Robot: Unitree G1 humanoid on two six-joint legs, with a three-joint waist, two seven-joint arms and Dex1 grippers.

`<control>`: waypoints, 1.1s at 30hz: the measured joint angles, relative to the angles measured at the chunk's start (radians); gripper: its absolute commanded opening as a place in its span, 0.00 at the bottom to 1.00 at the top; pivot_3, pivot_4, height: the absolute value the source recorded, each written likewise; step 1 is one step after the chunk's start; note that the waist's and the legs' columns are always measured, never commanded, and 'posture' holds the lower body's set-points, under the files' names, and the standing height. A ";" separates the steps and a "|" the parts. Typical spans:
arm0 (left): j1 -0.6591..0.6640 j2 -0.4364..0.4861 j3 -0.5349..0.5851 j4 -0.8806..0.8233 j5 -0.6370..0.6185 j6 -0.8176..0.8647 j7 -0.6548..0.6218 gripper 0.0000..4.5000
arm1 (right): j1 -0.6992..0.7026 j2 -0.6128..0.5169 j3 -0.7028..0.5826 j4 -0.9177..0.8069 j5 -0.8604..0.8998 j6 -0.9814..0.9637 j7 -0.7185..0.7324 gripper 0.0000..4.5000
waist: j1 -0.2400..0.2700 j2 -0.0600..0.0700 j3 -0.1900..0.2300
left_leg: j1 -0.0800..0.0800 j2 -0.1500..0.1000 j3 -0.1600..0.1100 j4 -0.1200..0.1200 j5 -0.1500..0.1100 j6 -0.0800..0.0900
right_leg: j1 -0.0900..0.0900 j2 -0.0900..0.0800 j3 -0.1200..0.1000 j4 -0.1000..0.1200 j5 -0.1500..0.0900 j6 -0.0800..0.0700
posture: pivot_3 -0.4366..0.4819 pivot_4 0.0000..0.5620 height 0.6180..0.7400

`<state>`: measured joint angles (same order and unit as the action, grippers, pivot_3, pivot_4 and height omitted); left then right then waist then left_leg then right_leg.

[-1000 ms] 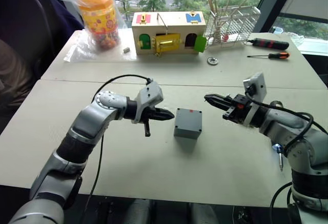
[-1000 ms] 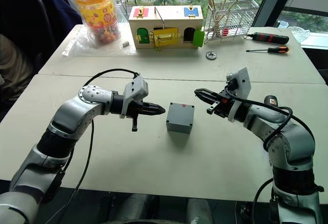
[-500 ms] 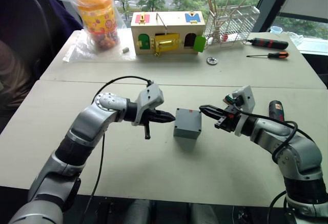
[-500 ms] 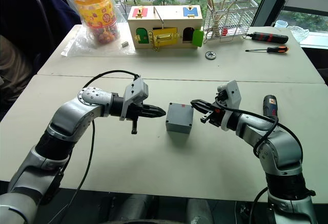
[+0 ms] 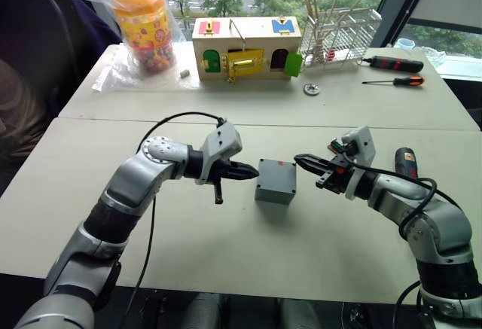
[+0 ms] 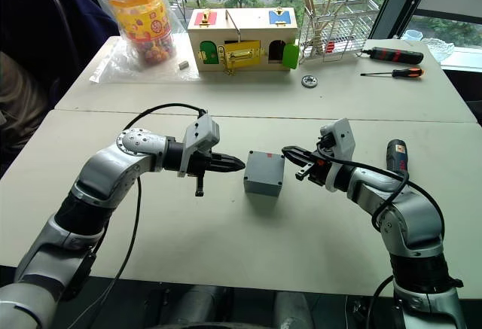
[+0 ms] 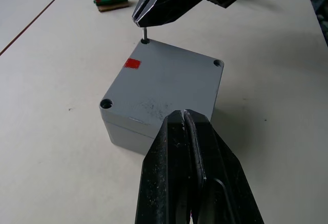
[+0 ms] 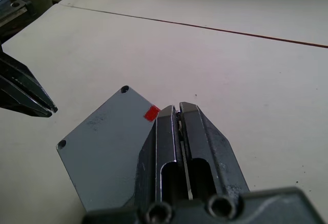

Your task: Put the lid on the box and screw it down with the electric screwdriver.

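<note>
Both grippers are closing in on the box (image 5: 276, 181) from either side.

The box is sitting mid-table with the lid (image 7: 164, 82) already on it. The right gripper (image 7: 146, 21) is pinching a small screw (image 7: 145, 33) over a corner hole, its fingers clamped on it. The left gripper (image 5: 252, 171) is hovering just beside the box, fingers pressed together, empty. The electric screwdriver (image 5: 406, 162) is lying by the right arm.

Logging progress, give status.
Right gripper shut on a screw at the lid corner hole. Left gripper shut, beside box. Nothing blocking.
</note>
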<state>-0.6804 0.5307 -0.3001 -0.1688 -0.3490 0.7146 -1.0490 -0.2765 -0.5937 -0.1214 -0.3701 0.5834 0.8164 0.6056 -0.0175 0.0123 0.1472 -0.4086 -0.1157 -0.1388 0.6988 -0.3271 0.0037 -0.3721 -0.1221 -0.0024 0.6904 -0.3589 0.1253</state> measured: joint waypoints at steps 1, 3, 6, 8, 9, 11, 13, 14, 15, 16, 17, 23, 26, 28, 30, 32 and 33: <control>0.000 0.000 0.000 0.000 0.000 0.000 0.001 0.00 | 0.000 0.000 0.000 0.000 0.000 0.000 0.001 0.01 | 0.000 0.000 0.000 | 0.000 0.000 0.000 0.000 0.000 0.000 | 0.000 0.000 0.000 0.000 0.000 0.000 | 0.48 0.27 1.00; 0.000 0.000 0.000 0.000 0.000 0.000 0.004 0.00 | 0.000 0.000 0.004 0.003 0.000 0.001 0.005 0.01 | 0.000 0.000 0.000 | 0.000 0.000 0.000 0.000 0.000 0.000 | 0.000 0.000 0.000 0.000 0.000 0.000 | 0.48 0.27 1.00; 0.000 0.000 0.000 0.000 0.000 0.000 0.006 0.00 | 0.001 0.000 0.016 0.003 0.001 0.006 0.010 0.01 | 0.000 0.000 0.000 | 0.000 0.000 0.000 0.000 0.000 0.000 | 0.000 0.000 0.000 0.000 0.000 0.000 | 0.48 0.27 1.00; 0.000 0.000 0.000 0.000 0.000 0.000 0.007 0.00 | 0.001 0.000 0.016 0.003 0.001 0.006 0.011 0.01 | 0.000 0.000 0.000 | 0.000 0.000 0.000 0.000 0.000 0.000 | 0.000 0.000 0.000 0.000 0.000 0.000 | 0.48 0.27 1.00; 0.000 -0.001 0.000 0.000 0.000 0.000 0.007 0.00 | 0.001 -0.001 0.016 0.003 0.001 0.006 0.011 0.01 | -0.001 0.000 0.000 | 0.000 0.000 0.000 0.000 0.000 0.000 | 0.000 0.000 0.000 0.000 0.000 0.000 | 0.48 0.27 1.00; 0.000 -0.003 0.000 0.000 0.000 0.000 0.008 0.00 | 0.001 -0.002 0.016 0.003 0.000 0.006 0.012 0.01 | 0.000 0.000 0.000 | 0.000 0.000 0.000 0.000 0.000 0.000 | 0.000 0.000 0.000 0.000 0.000 0.000 | 0.48 0.27 1.00; 0.000 -0.004 0.000 0.000 0.000 0.000 0.008 0.00 | 0.001 -0.005 0.017 0.003 -0.001 0.005 0.015 0.01 | -0.001 0.000 0.000 | 0.000 0.000 0.000 0.000 0.000 0.000 | 0.000 0.000 0.000 0.000 0.000 0.000 | 0.48 0.27 1.00; 0.000 -0.005 0.000 0.000 0.000 0.000 0.008 0.00 | 0.001 -0.007 0.018 0.003 -0.002 0.004 0.016 0.01 | 0.000 0.000 0.000 | 0.000 0.000 0.000 0.000 0.000 0.000 | 0.000 0.000 0.000 0.000 0.000 0.000 | 0.48 0.27 1.00; 0.000 -0.005 0.000 0.000 0.000 0.000 0.008 0.00 | 0.001 -0.010 0.020 0.003 -0.005 0.002 0.018 0.01 | 0.000 0.000 0.000 | 0.000 0.000 0.000 0.000 0.000 0.000 | 0.000 0.000 0.000 0.000 0.000 0.000 | 0.48 0.27 1.00; 0.000 -0.006 0.000 0.000 0.000 -0.001 0.008 0.00 | 0.001 -0.012 0.023 0.003 -0.012 -0.002 0.020 0.01 | 0.000 0.000 0.000 | 0.000 0.000 0.000 0.000 0.000 0.000 | 0.000 0.000 0.000 0.000 0.000 0.000 | 0.48 0.27 1.00; 0.000 -0.007 0.000 0.001 0.000 -0.001 0.009 0.00 | 0.001 -0.015 0.029 0.003 -0.020 -0.010 0.021 0.01 | 0.000 0.000 0.000 | 0.000 0.000 0.000 0.000 0.000 0.000 | 0.000 0.000 0.000 0.000 0.000 0.000 | 0.48 0.27 1.00; 0.000 -0.018 0.000 0.010 0.004 -0.005 0.011 0.00 | -0.001 -0.016 0.062 0.030 -0.065 -0.047 0.028 0.01 | -0.001 0.000 0.000 | 0.000 0.000 0.000 0.000 0.000 0.000 | 0.000 0.000 0.000 0.000 0.000 0.000 | 0.48 0.27 1.00; 0.000 -0.020 0.000 0.010 0.005 -0.005 0.011 0.00 | -0.002 -0.016 0.062 0.032 -0.067 -0.049 0.031 0.01 | 0.000 0.000 0.000 | 0.000 0.000 0.000 0.000 0.000 0.000 | 0.000 0.000 0.000 0.000 0.000 0.000 | 0.48 0.27 1.00; 0.000 -0.020 0.000 0.010 0.005 -0.005 0.011 0.00 | -0.002 -0.016 0.062 0.032 -0.066 -0.048 0.034 0.12 | 0.000 0.000 0.000 | 0.000 0.000 0.000 0.000 0.000 0.000 | 0.000 0.000 0.000 0.000 0.000 0.000 | 0.48 0.27 1.00; 0.000 -0.020 0.000 0.010 0.006 -0.005 0.011 0.00 | -0.002 -0.016 0.062 0.031 -0.064 -0.044 0.041 0.31 | 0.000 0.000 0.000 | 0.000 0.000 0.000 0.000 0.000 0.000 | 0.000 0.000 0.000 0.000 0.000 0.000 | 0.48 0.27 1.00; 0.000 -0.021 0.000 0.010 0.006 -0.005 0.011 0.00 | -0.001 -0.017 0.062 0.030 -0.059 -0.036 0.049 0.52 | 0.000 0.000 0.000 | 0.000 0.000 0.000 0.000 0.000 0.000 | 0.000 0.000 0.000 0.000 0.000 0.000 | 0.48 0.27 1.00; 0.000 -0.021 0.000 0.010 0.006 -0.005 0.011 0.00 | -0.001 -0.018 0.062 0.029 -0.058 -0.035 0.051 0.64 | 0.000 0.000 0.000 | 0.000 0.000 0.000 0.000 0.000 0.000 | 0.000 0.000 0.000 0.000 0.000 0.000 | 0.48 0.27 1.00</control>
<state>-0.6804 0.5093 -0.3001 -0.1589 -0.3433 0.7092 -1.0375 -0.2775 -0.6117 -0.0590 -0.3412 0.5249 0.7810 0.6564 -0.0176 0.0123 0.1472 -0.4086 -0.1157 -0.1388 0.6988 -0.3271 0.0037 -0.3723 -0.1221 -0.0025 0.6904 -0.3589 0.1252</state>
